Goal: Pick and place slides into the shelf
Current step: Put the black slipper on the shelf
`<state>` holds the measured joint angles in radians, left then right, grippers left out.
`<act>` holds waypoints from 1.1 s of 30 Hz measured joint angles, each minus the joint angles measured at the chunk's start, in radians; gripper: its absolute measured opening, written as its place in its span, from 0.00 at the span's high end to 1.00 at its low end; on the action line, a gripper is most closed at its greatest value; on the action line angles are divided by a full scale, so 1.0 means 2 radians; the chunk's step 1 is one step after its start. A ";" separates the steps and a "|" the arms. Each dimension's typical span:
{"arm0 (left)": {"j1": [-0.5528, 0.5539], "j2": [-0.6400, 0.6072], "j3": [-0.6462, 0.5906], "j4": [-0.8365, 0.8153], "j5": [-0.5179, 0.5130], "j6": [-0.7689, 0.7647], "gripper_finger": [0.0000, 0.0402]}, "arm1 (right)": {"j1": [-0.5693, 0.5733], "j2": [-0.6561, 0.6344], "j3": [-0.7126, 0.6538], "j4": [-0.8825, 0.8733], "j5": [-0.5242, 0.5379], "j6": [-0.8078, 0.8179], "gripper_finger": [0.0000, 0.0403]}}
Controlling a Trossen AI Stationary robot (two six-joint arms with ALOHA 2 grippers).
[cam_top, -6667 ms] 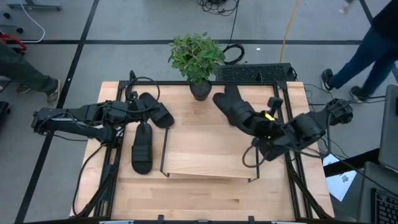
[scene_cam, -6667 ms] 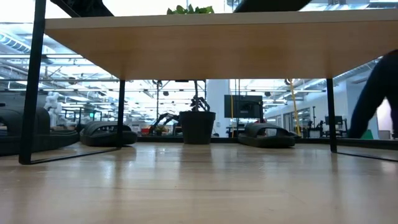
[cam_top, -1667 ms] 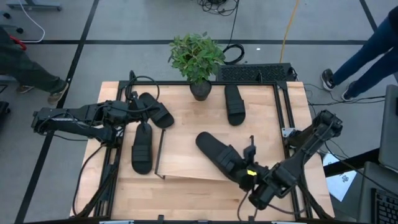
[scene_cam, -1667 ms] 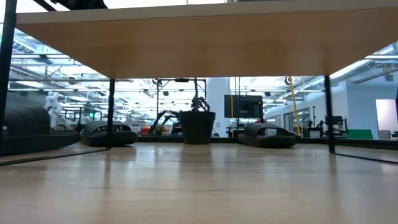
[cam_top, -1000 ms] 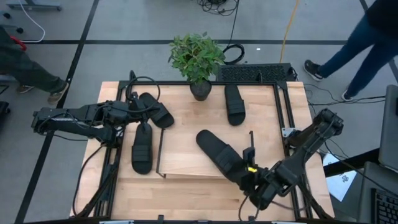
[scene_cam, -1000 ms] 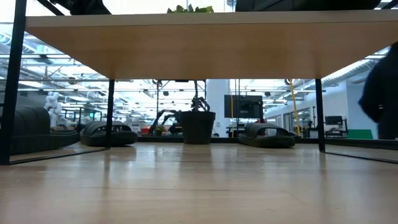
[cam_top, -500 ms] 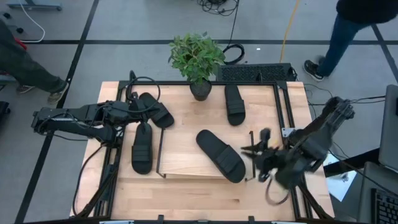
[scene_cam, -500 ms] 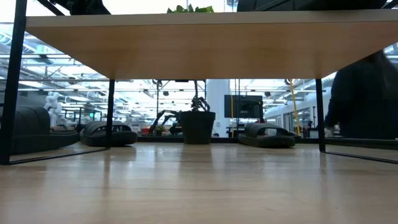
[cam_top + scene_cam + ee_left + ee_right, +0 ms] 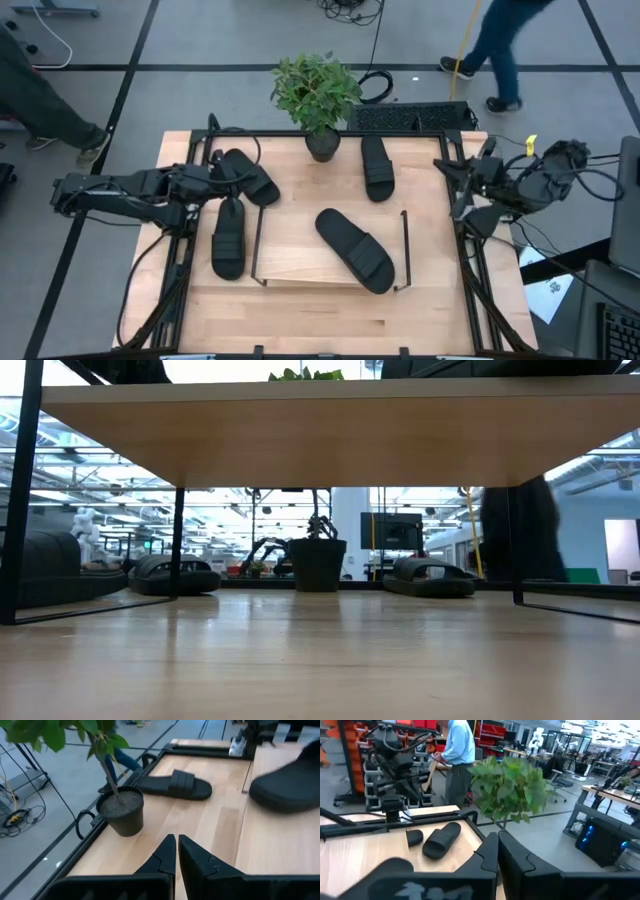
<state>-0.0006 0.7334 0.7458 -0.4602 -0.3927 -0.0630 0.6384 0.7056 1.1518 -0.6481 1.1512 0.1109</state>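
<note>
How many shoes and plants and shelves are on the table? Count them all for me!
slides: 4
potted plant: 1
shelf: 1
Total: 6

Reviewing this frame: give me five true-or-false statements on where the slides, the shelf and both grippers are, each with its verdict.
1. One slide lies on the shelf board. True.
2. The right gripper holds a slide. False: it is shut on nothing, at the table's right edge.
3. Two slides lie left of the shelf. True.
4. The potted plant stands on the shelf. False: it stands on the table at the far edge.
5. The left gripper is wide open. False: it is shut, beside the left slides.
</note>
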 joint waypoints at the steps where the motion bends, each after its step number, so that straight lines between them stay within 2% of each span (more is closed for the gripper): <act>1: 0.000 0.000 -0.004 0.003 0.000 0.004 0.95 | -0.002 -0.014 -0.021 0.010 -0.001 0.002 1.00; 4: 0.000 0.000 -0.016 0.026 0.000 0.015 0.95 | -0.006 -0.054 -0.078 0.042 -0.006 0.003 1.00; 8: 0.000 0.000 -0.016 0.058 0.000 0.031 0.95 | -0.006 -0.105 -0.149 0.098 -0.041 0.001 1.00; 13: 0.000 0.000 -0.016 0.079 0.002 0.052 0.95 | -0.006 -0.149 -0.211 0.129 -0.044 -0.009 1.00; 19: 0.000 0.011 -0.016 0.092 0.023 0.076 0.95 | -0.006 -0.176 -0.282 0.183 -0.053 -0.017 1.00; 26: 0.000 0.044 -0.016 0.200 0.035 0.081 0.95 | -0.006 -0.186 -0.350 0.303 -0.054 -0.092 1.00; 29: 0.006 0.068 -0.009 0.231 0.059 0.076 0.95 | -0.006 -0.185 -0.382 0.359 -0.054 -0.115 1.00; 33: 0.014 0.110 0.025 0.227 0.135 0.064 0.95 | -0.006 -0.186 -0.427 0.450 -0.054 -0.142 1.00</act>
<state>0.0284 0.9532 0.7968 -0.0071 -0.1224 0.0650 0.6270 0.3344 0.2968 0.2526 1.0431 -0.1739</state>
